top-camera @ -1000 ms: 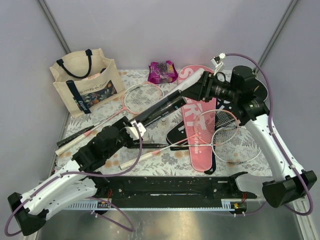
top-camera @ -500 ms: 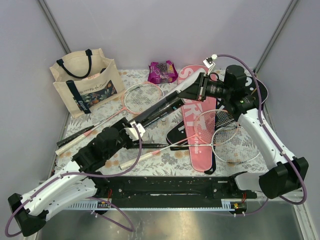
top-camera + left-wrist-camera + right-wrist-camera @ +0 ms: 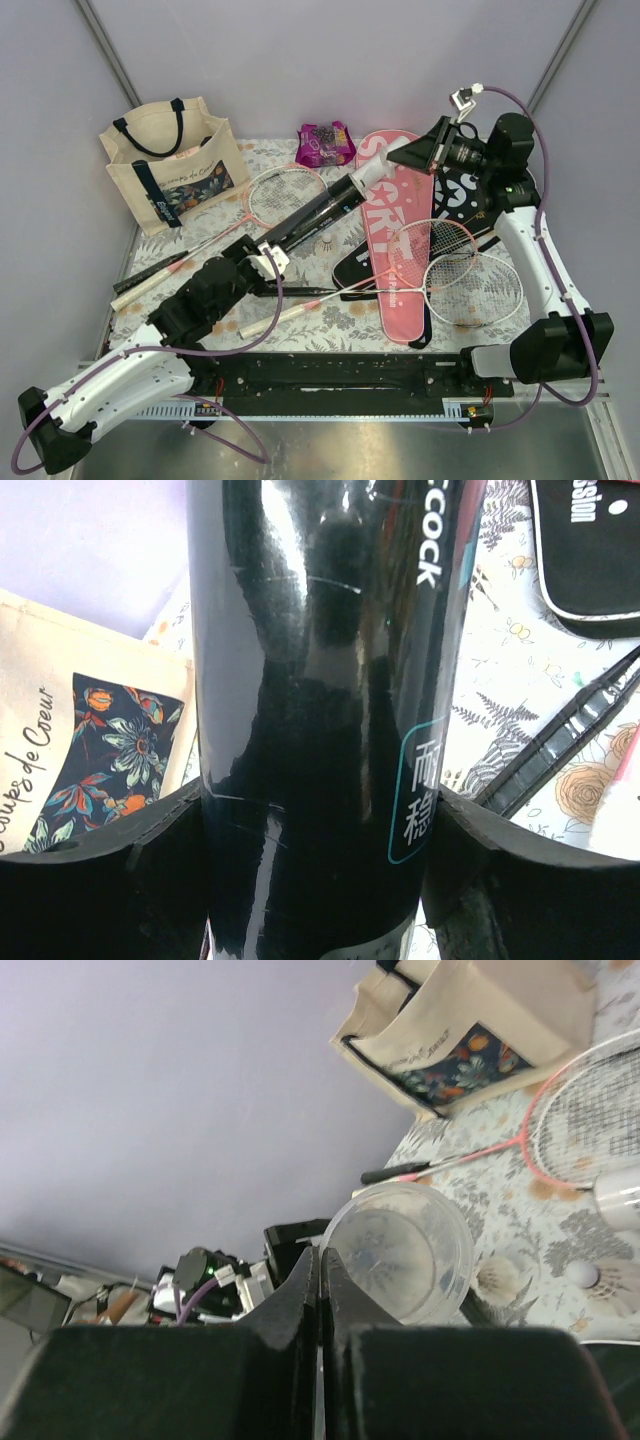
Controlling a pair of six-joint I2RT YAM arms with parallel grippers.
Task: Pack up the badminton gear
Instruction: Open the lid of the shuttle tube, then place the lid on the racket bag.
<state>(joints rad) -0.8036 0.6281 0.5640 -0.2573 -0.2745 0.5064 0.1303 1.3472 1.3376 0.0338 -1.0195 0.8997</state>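
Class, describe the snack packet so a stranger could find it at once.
Start at the cream tote in the far left corner and look right along the back edge. Just before the pink cover lies the snack packet: small, shiny, purple-pink, far smaller than either.

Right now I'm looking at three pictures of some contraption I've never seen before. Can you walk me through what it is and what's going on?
These are two robot arms bolted at the table's near edge, each ending in a two-finger gripper. The wide picture comes from a fixed camera above and behind the arms. The other two come from small cameras on the wrists, so each shows that arm's own fingers close up. The left gripper is clamped round a long black shuttlecock tube, which it holds at a slant. The right gripper pinches the rim of a clear round cap, probably that tube's lid. On the flowered table lie rackets, a pink SPORT cover, a cream tote bag and a purple snack packet.
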